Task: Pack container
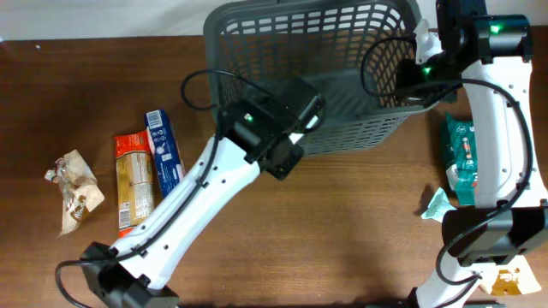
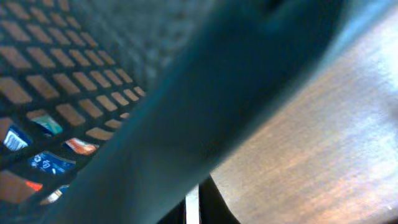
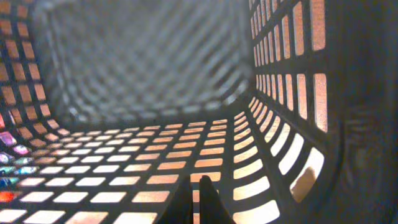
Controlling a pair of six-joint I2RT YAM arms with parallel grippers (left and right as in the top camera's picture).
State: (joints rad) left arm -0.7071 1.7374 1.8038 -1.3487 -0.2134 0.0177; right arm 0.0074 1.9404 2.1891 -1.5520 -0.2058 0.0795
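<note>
container (image 1: 342,51) sits at the far edge of the bench (image 1: 360,222), centre-right. it looks tilted, with the lattice walls and the inside facing the overhead camera.

left gripper (image 1: 310,109) is at the container's near wall, up against the rim. in the left wrist view the container (image 2: 236,93) is a blurred dark band right across the lens. lattice shows at left with coloured packets visible through the slots, and bare bench shows at right. only a sliver of the left gripper (image 2: 208,202) shows at the bottom edge, so i can't tell how far open it is or whether it has hold of anything.

right gripper (image 1: 409,81) is at the container's right end. the right wrist view looks straight into the container (image 3: 143,68), with solid floor and lattice walls all round. the fingers are nearly together with a thin gap (image 3: 197,199). i can't tell whether anything is pinched between them.

outside the container, on the left:
- crumpled beige wrapper (image 1: 75,188)
- orange packet (image 1: 135,180)
- blue packet (image 1: 163,152) just beside the orange one

on the right:
- green packet (image 1: 462,158)
</note>
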